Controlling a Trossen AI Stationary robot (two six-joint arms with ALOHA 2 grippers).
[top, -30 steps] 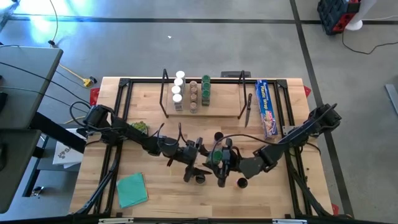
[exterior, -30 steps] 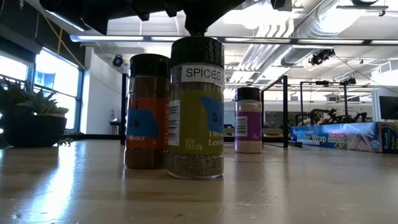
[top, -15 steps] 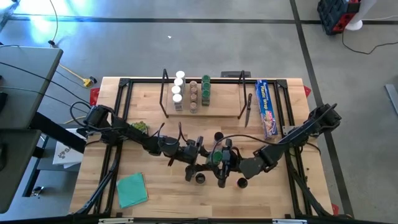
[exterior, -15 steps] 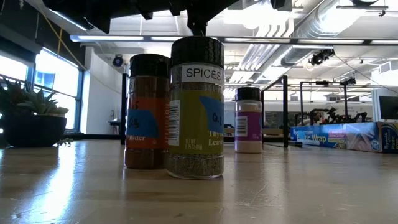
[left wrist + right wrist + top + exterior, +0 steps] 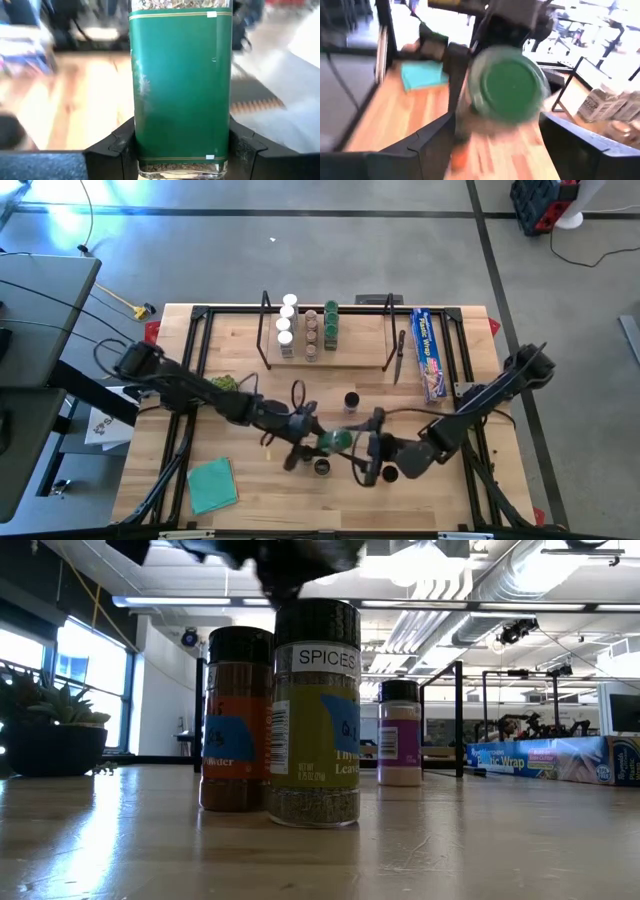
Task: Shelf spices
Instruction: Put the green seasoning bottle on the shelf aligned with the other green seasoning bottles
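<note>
- Two dark robot arms are reaching toward each other over the front middle of a wooden surface point(image 5: 250, 350), seen from above.
- The left gripper point(image 5: 305, 438) is pinching a green-lidded spice jar point(image 5: 335, 441) between its fingers; the left wrist view shows the jar's green label point(image 5: 181, 85) filling the space between the two dark fingers point(image 5: 112, 150), which are pressing on its sides.
- The right gripper point(image 5: 370, 460) is sitting just beside that jar, its fingers point(image 5: 427, 145) spread apart on either side of the round green lid in the right wrist view, not touching it.
- Three black-lidded jars are standing on the surface near the grippers: one point(image 5: 351, 400) toward the shelf, one point(image 5: 322, 468) below the held jar, and one point(image 5: 390, 473) beside the right gripper.
- The shelf point(image 5: 325, 360) is standing at the back of the surface, carrying three short rows of jars: white-lidded point(image 5: 286, 325), brown-lidded point(image 5: 311, 335) and green-lidded point(image 5: 330, 325).
- A long blue box point(image 5: 428, 352) is lying to the right of the shelf.
- A teal cloth point(image 5: 212, 484) is lying at the front left.
- A small green plant point(image 5: 224, 384) is sitting near the left arm.
</note>
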